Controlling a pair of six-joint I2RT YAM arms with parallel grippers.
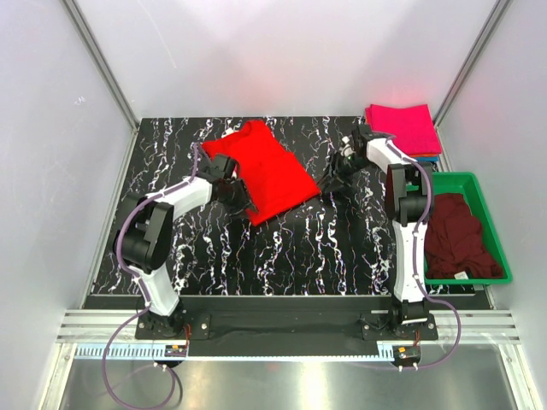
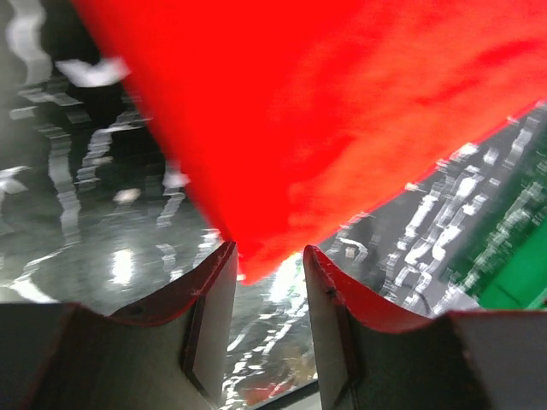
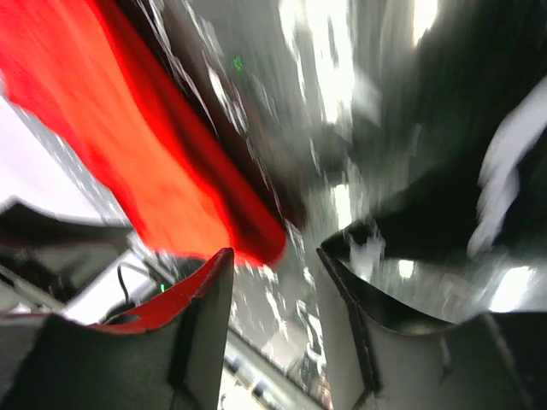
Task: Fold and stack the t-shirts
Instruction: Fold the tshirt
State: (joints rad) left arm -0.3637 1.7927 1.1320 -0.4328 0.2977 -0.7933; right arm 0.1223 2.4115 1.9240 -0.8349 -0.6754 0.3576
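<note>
The red t-shirt [image 1: 267,171] slants far-left to near-right; the left gripper [image 1: 229,186], jaws apart and gripping nothing, meets its left edge; the right gripper [image 1: 344,162], likewise parted and empty, stands off to its right.

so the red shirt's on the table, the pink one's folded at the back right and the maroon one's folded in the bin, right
Not quite. The maroon shirt is in the bin, but it lies crumpled in a heap, not folded, as the top view shows. The rest holds: the red shirt is on the table and the pink shirt is folded at the back right.
</note>
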